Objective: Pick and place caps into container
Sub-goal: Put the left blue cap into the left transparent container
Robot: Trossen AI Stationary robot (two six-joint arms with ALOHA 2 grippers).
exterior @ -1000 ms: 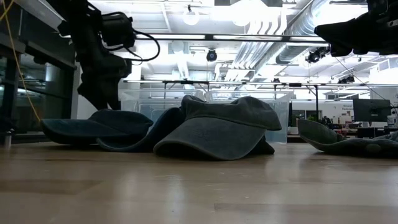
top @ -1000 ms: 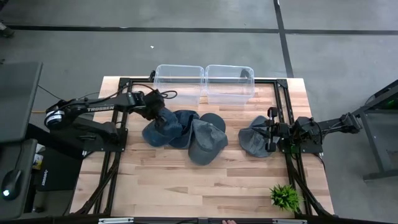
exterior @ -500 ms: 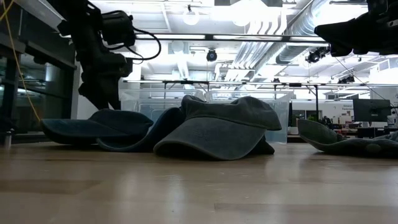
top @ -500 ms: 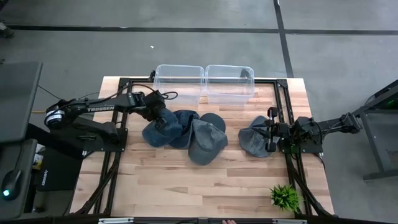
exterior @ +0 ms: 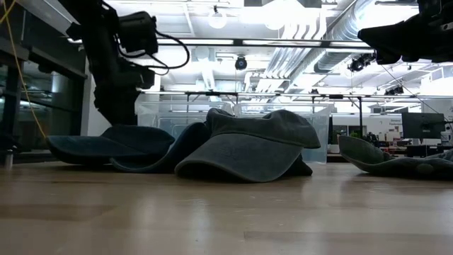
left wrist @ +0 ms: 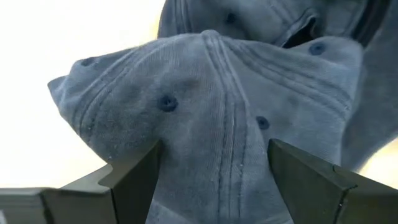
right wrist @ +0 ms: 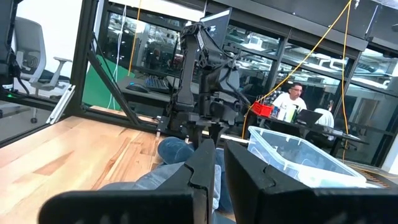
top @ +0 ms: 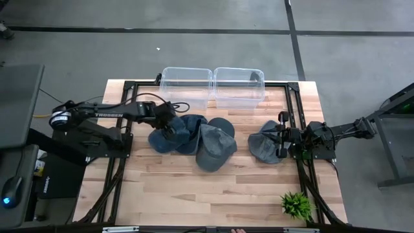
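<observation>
Several blue-grey caps lie bunched at mid-table: the leftmost cap (top: pixel 162 139), one behind it (top: pixel 192 129) and a larger one (top: pixel 213 147). Another cap (top: pixel 264 147) lies apart on the right. My left gripper (top: pixel 171 129) is open above the leftmost cap. In the left wrist view its fingers (left wrist: pixel 134 180) stand on either side of that cap's crown (left wrist: pixel 211 124). My right gripper (top: pixel 283 144) waits at the right, shut (right wrist: pixel 217 168), high above the lone cap. Two clear containers (top: pixel 186 84) (top: pixel 238 84) stand at the far edge. My left gripper comes at the leftmost cap slanting down from above, one finger on each side of its crown (left wrist: pixel 211 168). I cannot tell whether the fingers touch the fabric. The cap lies on the table.
A small green plant (top: pixel 296 204) stands at the near right corner. Black frame rails (top: pixel 116 162) run along the table's left and right sides. Bare wood lies in front of the caps (top: pixel 207 194). A person (right wrist: pixel 292 99) sits in the room beyond.
My left gripper has swung toward the table's near edge and sunk a little, coming over the leftmost cap's crown; it has stayed open. The caps have not moved.
</observation>
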